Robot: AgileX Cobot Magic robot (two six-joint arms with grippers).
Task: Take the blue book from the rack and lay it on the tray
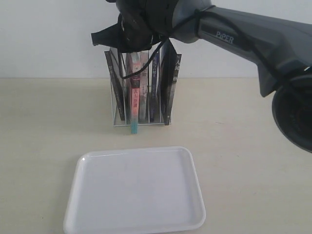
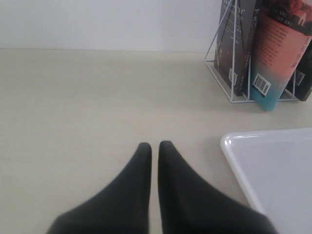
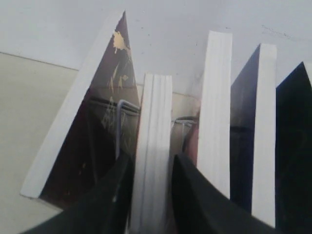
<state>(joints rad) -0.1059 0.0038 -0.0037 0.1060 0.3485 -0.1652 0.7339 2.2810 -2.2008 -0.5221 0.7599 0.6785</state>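
While upright in the rack [image 1: 146, 123], white-edged book [image 3: 156, 112], between right end effector's part-open fingers; left end effector [image 2: 154, 145] closed.

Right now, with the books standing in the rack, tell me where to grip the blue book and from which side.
Grip the blue book by its top edge, coming straight down, jaws across the two covers. It stands upright in the rack, hemmed in by neighbouring books and the wire dividers, so probably only the top is free.

Rack [image 1: 115, 119] at upper centre of the exterior view, books [image 1: 135, 92] upright in its slots, tray [image 1: 136, 195] at lower centre before it, apart, right gripper [image 1: 139, 41] over the rack's top.
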